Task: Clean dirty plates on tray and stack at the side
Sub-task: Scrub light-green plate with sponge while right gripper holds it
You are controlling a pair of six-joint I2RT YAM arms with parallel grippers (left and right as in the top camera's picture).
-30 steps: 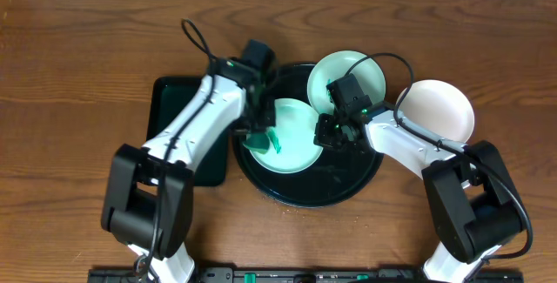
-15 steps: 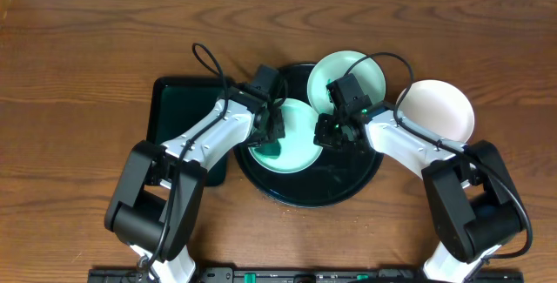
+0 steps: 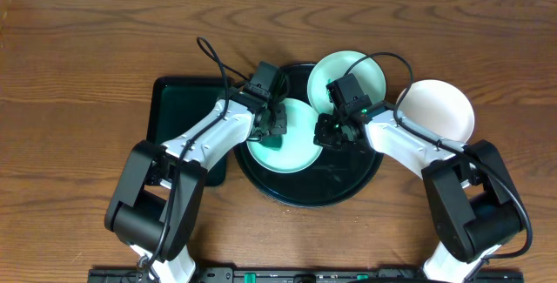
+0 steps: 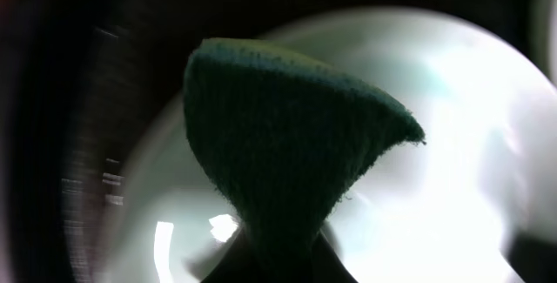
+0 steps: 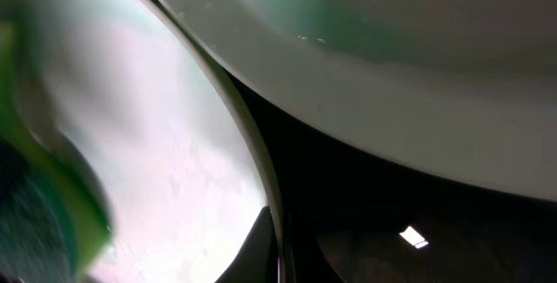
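A pale mint plate (image 3: 296, 144) lies on the round black tray (image 3: 313, 198). My left gripper (image 3: 271, 126) is shut on a dark green sponge (image 3: 271, 141) and presses it on the plate's left half. In the left wrist view the sponge (image 4: 287, 144) fans out from the jaws (image 4: 280, 252) over the plate (image 4: 461, 144). My right gripper (image 3: 324, 133) is shut on this plate's right rim, which also shows in the right wrist view (image 5: 277, 248). A second mint plate (image 3: 352, 74) sits at the tray's far right edge. A white plate (image 3: 439, 109) lies on the table to the right.
A rectangular black tray (image 3: 174, 117) lies left of the round tray, partly under my left arm. The second mint plate (image 5: 392, 83) lies just behind my right gripper. Brown wooden table (image 3: 78, 74) surrounds everything.
My left gripper has moved right and down over the mint plate, dragging the sponge toward the plate's middle. The right arm and the plates have stayed in place.
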